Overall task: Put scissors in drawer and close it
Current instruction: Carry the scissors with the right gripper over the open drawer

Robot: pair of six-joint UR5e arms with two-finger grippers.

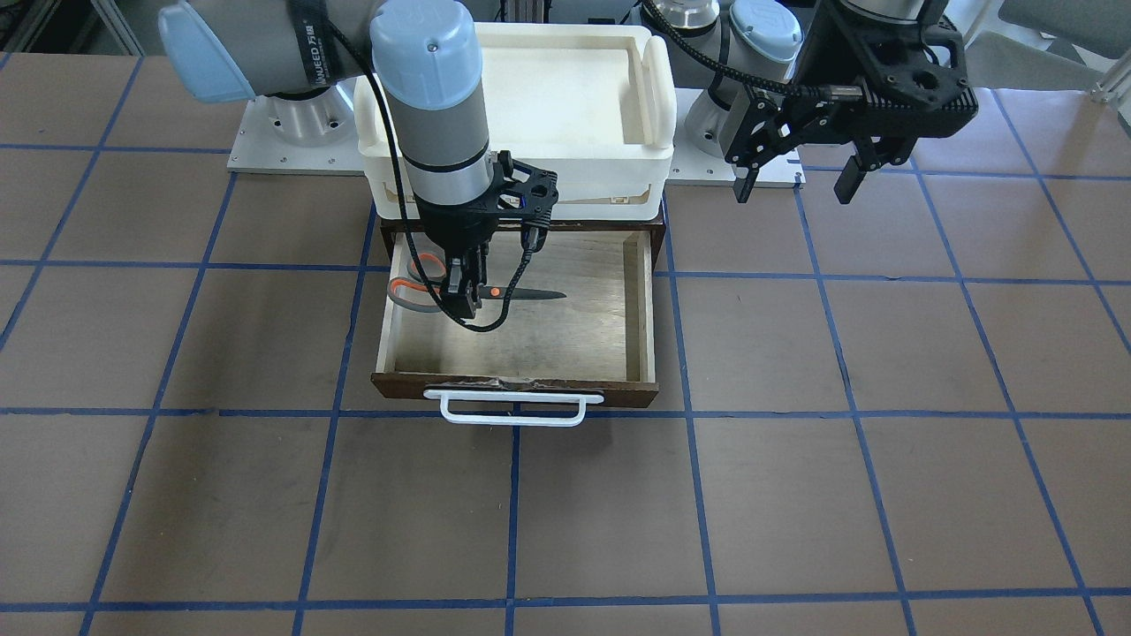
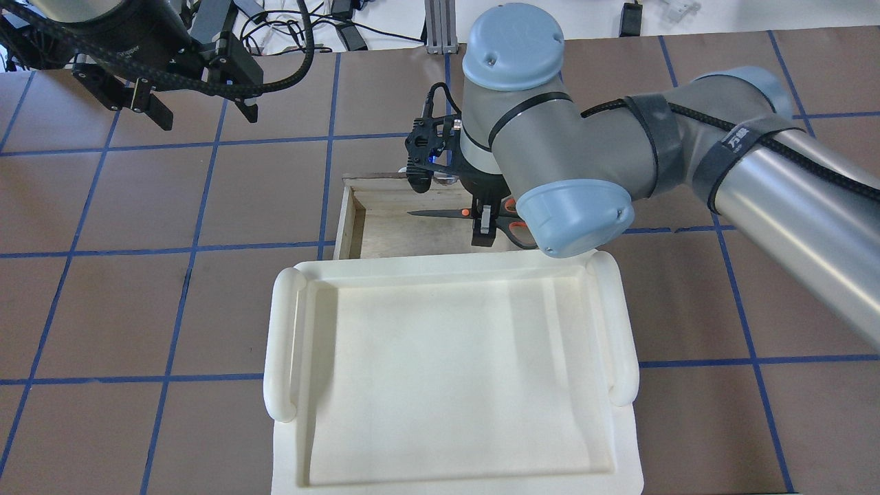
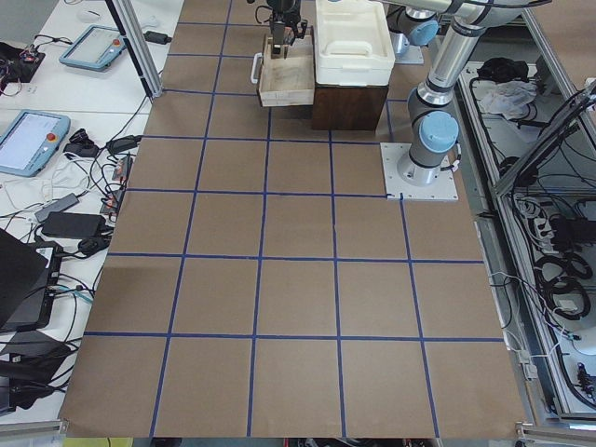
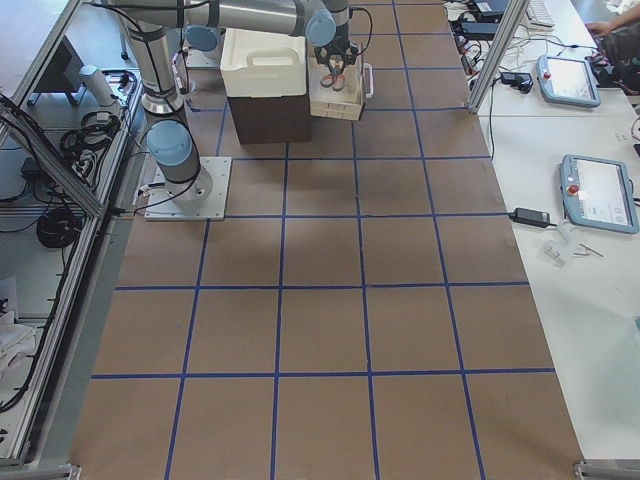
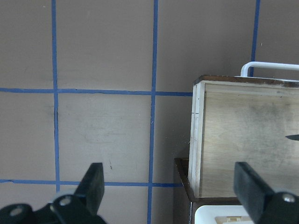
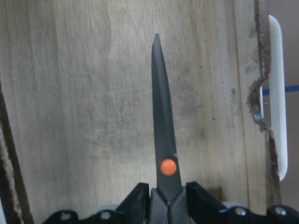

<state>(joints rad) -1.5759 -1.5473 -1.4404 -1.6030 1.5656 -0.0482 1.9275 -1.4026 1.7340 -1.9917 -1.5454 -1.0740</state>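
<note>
In the front-facing view the right claw [image 1: 464, 305] is seen shut on the scissors [image 1: 526, 293] just behind the orange pivot [image 1: 496, 291], inside the pulled-out drawer [image 1: 646, 309]. The grey loops lie toward one side wall and the blades point across the floor; whether the blades touch the wood cannot be told. For a clean release, it is judged that the scissors should be laid flat, the claw parted only a little, and the arm raised straight up and clear before the white bar handle [image 1: 512, 408] is pushed. In the overhead view the white tray [image 2: 280, 344] is shown above the drawer's rear, so a backward retreat would likely be blocked. The left claw [image 2: 206, 120] hangs wide open and empty, well apart over the counter [image 2: 206, 199]. In the right wrist view the closed blades are seen clamped between both fingers [image 6: 138, 200].
</note>
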